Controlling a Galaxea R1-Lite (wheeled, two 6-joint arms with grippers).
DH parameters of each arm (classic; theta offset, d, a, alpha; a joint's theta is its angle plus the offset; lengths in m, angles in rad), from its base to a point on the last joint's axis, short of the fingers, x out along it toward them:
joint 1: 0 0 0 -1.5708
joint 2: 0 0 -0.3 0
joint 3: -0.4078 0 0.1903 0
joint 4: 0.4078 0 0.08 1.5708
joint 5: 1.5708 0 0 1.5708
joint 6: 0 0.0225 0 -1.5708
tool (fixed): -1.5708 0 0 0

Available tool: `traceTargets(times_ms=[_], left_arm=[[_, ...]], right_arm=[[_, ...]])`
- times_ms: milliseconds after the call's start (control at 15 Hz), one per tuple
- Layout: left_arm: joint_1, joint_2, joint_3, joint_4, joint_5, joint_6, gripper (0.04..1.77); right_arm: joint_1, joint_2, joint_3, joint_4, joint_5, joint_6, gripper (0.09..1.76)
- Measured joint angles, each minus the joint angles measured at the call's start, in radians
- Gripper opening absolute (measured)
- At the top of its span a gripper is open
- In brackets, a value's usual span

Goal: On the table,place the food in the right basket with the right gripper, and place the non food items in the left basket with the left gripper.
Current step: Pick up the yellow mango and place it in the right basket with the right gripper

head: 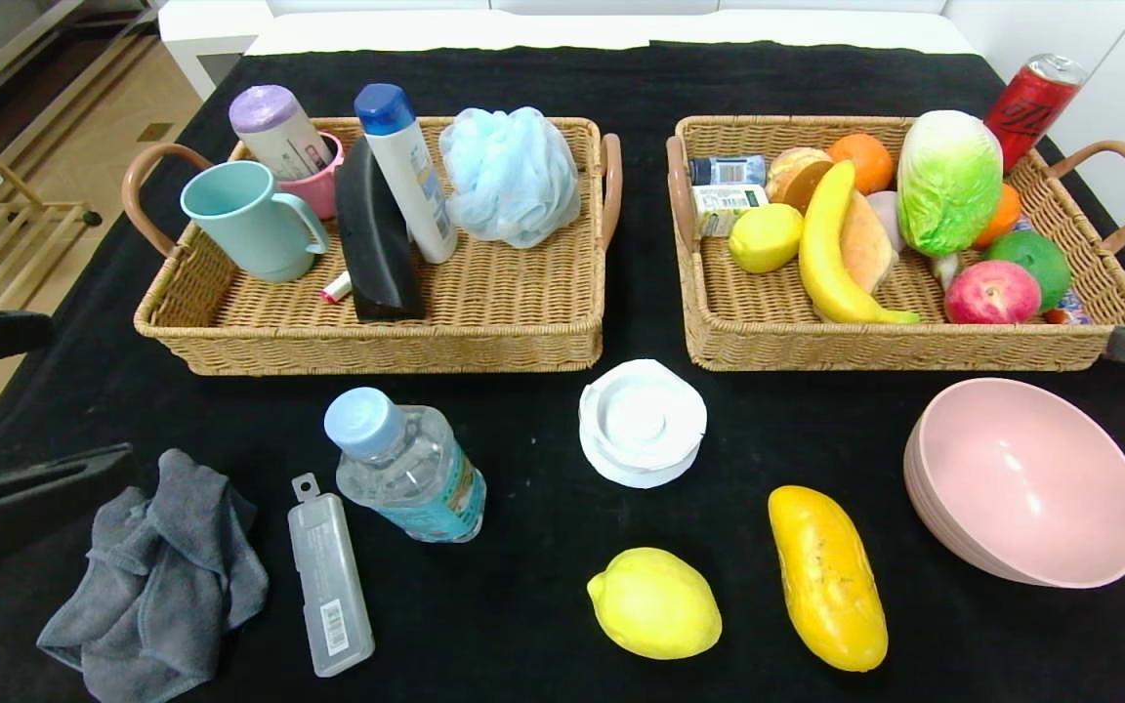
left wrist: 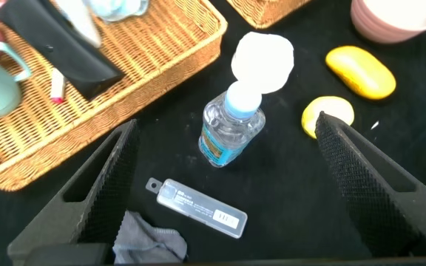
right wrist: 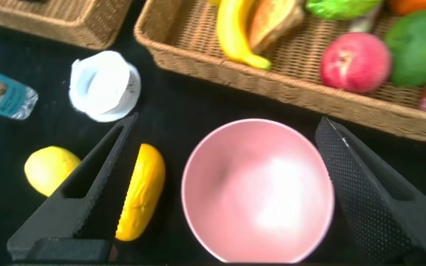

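Nearest the camera, the lemon (head: 653, 602) and the long speckled fruit (head: 827, 576) lie on the counter (head: 543, 469), fruit's long axis pointing toward the right basket (head: 904, 342). Right end effector (right wrist: 220, 192), released, hovers nearer; left end effector (left wrist: 220, 185) is also released.

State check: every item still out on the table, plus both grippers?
left gripper: open, empty
right gripper: open, empty
water bottle: capped, standing upright
lemon: loose on table
elongated fruit: loose on table
pink bowl: empty, upright
grey cloth: crumpled
clear case: flat
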State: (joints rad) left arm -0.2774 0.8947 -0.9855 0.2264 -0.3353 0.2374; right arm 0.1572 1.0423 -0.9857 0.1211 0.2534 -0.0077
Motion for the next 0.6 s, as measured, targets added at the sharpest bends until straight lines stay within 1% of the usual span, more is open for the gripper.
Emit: traceTargets(times_ms=[267,400,600], left_arm=[[-0.061,0.05,-0.024,0.001,0.004,0.058,1.72],[-0.087,0.068,-0.027,0.0,0.005,0.064,1.72],[-0.106,0.089,-0.03,-0.009,0.008,0.066,1.72]], right_arm=[[0.084,0.044,-0.019,0.003,-0.005,0.001,1.71],[0.107,0.057,-0.028,0.005,-0.007,0.001,1.71],[0.15,0.07,-0.031,0.006,-0.008,0.001,1.71]])
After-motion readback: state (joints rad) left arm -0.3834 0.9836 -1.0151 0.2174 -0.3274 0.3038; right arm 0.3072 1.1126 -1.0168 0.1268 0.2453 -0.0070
